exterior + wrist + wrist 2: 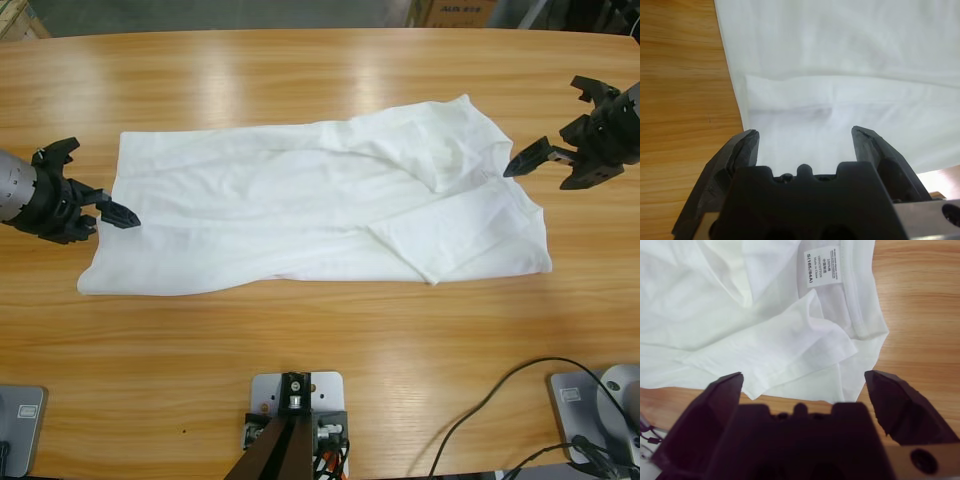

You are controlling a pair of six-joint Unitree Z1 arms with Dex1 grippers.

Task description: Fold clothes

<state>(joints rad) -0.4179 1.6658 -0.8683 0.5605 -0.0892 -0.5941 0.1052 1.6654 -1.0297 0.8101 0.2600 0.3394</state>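
T-shirt [300, 205] lies partly folded on table [320, 380]; left gripper [112, 211] at its edge, jaws apart; right gripper [560, 150] beside collar, jaws apart.

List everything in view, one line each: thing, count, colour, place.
Thin white short-sleeved T-shirt: one, white, lying crumpled and partly folded lengthwise across the table's middle.
White sewn-in size label: one, white with dark print, inside the T-shirt's collar.
Long wooden table: one, light brown, under everything.
Black cables: a few, black, near table edge.
Left gripper: one, black, open, over the T-shirt's hem edge.
Right gripper: one, black, open, beside the collar end.
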